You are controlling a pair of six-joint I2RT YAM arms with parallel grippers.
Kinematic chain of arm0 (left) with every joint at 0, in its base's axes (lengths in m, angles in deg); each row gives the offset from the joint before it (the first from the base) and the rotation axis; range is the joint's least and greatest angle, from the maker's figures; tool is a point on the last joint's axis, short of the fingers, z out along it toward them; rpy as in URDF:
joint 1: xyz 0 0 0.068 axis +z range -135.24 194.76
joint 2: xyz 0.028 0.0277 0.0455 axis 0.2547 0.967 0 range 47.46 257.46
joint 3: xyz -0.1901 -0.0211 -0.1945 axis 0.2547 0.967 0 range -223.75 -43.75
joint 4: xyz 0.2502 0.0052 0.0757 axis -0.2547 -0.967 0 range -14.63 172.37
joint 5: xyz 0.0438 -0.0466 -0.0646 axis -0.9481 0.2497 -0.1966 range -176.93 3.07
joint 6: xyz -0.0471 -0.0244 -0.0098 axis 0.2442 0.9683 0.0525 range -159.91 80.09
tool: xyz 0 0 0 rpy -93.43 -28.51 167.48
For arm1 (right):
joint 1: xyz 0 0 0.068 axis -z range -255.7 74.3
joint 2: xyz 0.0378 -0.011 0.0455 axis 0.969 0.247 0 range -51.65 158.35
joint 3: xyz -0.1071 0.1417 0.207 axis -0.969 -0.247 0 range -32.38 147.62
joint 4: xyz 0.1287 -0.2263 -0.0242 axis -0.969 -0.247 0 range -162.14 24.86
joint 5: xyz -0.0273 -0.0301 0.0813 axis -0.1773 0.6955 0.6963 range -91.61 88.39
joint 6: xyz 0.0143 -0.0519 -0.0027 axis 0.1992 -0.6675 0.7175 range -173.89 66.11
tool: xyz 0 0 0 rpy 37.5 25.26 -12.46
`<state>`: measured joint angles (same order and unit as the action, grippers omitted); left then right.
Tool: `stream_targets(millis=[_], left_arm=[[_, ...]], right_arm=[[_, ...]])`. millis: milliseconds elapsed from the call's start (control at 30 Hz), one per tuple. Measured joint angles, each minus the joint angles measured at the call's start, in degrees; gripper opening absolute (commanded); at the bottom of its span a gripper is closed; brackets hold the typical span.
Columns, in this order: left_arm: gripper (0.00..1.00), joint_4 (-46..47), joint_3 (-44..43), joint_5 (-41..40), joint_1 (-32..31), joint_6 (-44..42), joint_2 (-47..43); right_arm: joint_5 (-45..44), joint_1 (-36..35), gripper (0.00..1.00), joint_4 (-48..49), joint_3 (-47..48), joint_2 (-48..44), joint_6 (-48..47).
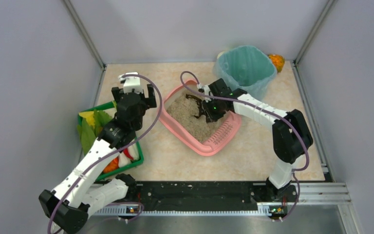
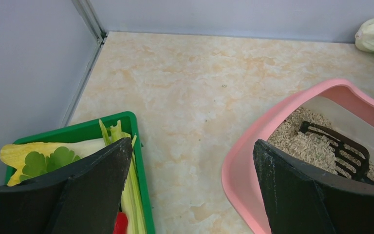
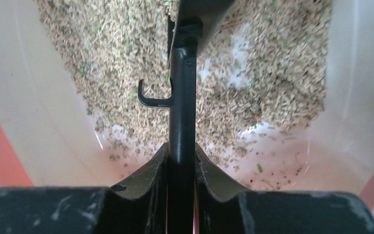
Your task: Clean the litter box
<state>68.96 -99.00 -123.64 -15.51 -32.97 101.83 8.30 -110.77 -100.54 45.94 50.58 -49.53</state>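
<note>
Fingers (image 3: 152, 171) of the right gripper (image 3: 181, 157) are closed tight on the thin black handle of the litter scoop (image 3: 182, 97), one pad on each side, no gap left. The handle runs straight out toward 12 o'clock in the wrist view. Its slotted head (image 2: 338, 148) lies low on the litter (image 3: 102, 48), prob. so that the next push goes under the grains and not over them. A small hook on the handle's side points to 9 o'clock.

The left gripper (image 2: 192, 144) is spread as wide as it goes and holds nothing. It hangs over bare table (image 1: 253, 146), between the green tray (image 1: 131, 165) and the litter box, so it seems parked out of the way of the scooping.

The litter box (image 1: 168, 122) sits near the middle of the table, turned diagonal, w/ its slotted ledge (image 1: 222, 132) at the 5 o'clock end. The beige litter is heaped more to the 11 o'clock end, and bare floor shows close to the gripper. The teal-lined bin (image 1: 246, 66) stands at approx. 1 o'clock from the box, near enough for the same arm to reach it for dumping. The green tray w/ leaves and coloured items is at 9 o'clock.

Judgement: the cleaning is under way, as some litter is seen in the scoop.
</note>
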Motion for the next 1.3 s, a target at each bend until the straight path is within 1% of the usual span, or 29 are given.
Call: stream_targets(millis=[200, 533, 867, 1033, 1300], left_arm=[[0.99, -0.5, 0.0, 0.0, 0.0, 0.7, -0.7], [0.99, -1.8, -0.2, 0.8, 0.0, 2.6, -0.7], [0.99, -3.4, -0.3, 0.6, 0.1, 3.1, -2.7], [0.99, -3.4, -0.5, 0.6, 0.1, 3.1, -2.8], [0.99, -3.4, -0.8, 0.6, 0.1, 3.0, -2.8]], right_arm=[[5.2, 2.2, 0.00, 2.4, -6.0, -3.8, -0.2], [8.4, 2.7, 0.00, 4.5, -6.6, -3.0, 2.6], [14.7, 3.4, 0.00, 7.4, -6.6, -1.3, 14.1], [17.2, 3.6, 0.00, 11.6, -7.6, -1.5, 19.6], [17.1, 4.1, 0.00, 16.0, -12.5, -4.4, 25.5]])
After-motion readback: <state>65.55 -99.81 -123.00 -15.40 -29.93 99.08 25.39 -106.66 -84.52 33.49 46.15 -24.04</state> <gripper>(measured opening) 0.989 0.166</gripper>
